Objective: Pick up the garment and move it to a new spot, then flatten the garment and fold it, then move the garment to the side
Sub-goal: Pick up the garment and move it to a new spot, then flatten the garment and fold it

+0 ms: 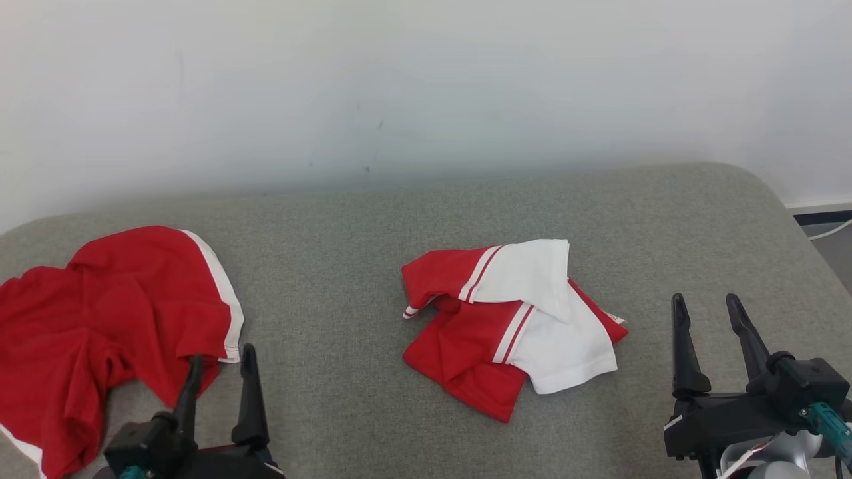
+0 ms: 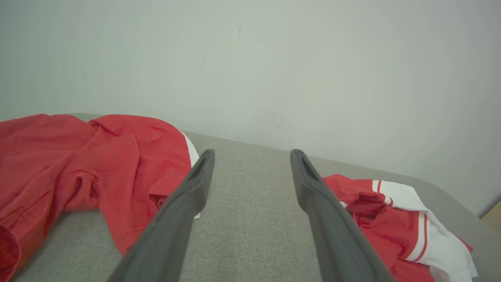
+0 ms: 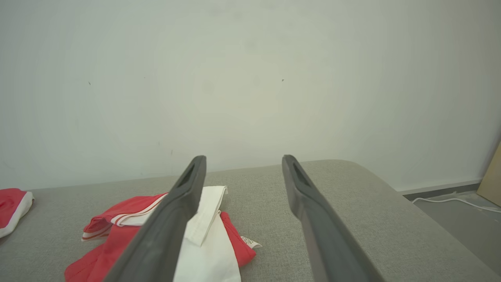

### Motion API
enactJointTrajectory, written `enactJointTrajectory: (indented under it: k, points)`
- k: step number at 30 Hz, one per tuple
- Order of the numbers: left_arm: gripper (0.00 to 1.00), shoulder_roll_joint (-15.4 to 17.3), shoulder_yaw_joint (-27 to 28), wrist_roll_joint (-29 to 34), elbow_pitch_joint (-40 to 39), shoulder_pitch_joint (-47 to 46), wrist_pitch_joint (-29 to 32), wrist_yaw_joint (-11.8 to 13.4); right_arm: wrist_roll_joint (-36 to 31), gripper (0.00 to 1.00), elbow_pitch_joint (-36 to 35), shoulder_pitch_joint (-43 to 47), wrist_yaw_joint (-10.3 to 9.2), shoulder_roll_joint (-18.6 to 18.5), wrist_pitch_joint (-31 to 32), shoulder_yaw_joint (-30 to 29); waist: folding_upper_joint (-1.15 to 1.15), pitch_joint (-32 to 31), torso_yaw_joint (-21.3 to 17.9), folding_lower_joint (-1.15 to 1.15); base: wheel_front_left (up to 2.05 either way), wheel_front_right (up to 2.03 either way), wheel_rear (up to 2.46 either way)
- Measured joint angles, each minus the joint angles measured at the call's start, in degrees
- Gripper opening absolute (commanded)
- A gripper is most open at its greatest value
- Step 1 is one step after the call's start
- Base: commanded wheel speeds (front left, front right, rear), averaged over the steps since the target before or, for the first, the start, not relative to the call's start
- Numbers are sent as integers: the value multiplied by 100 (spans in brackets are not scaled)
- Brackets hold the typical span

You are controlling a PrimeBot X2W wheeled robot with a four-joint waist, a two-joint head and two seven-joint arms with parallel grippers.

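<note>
A crumpled red and white garment [image 1: 512, 322] lies in the middle of the grey padded surface [image 1: 346, 266]; it also shows at the lower right of the left wrist view [image 2: 395, 223] and at the lower left of the right wrist view [image 3: 203, 239]. My left gripper [image 1: 223, 362] stands open at the lower left, its fingers empty, with one fingertip over the edge of a second, mostly red garment [image 1: 113, 319]. To the right of the middle garment, my right gripper [image 1: 705, 306] is open and empty, apart from the cloth.
The red garment with white trim [image 2: 86, 168] spreads over the left end of the surface. A pale wall [image 1: 426, 93] runs behind the far edge. Beyond the rounded right edge are floor and a white cable [image 3: 454, 200].
</note>
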Motion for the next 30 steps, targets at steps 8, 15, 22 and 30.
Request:
enactJointTrajectory:
  k: [8,15,22,30]
  points:
    - [100,-86,-53,282,-581,209,0,0,0,100,56,-27,1,12,-49,38,0,82,22,0,0,0,0]
    - [100,-107,-22,463,-781,257,0,0,0,100,85,-132,9,5,-97,80,0,163,9,0,0,0,0]
    - [100,-119,-120,483,-857,276,247,0,-1,100,138,-206,16,7,-103,121,0,221,-27,0,0,0,0]
    - [100,-108,-892,689,-638,-187,916,-334,-48,100,133,-275,68,-43,-103,197,0,277,-160,0,0,0,0]
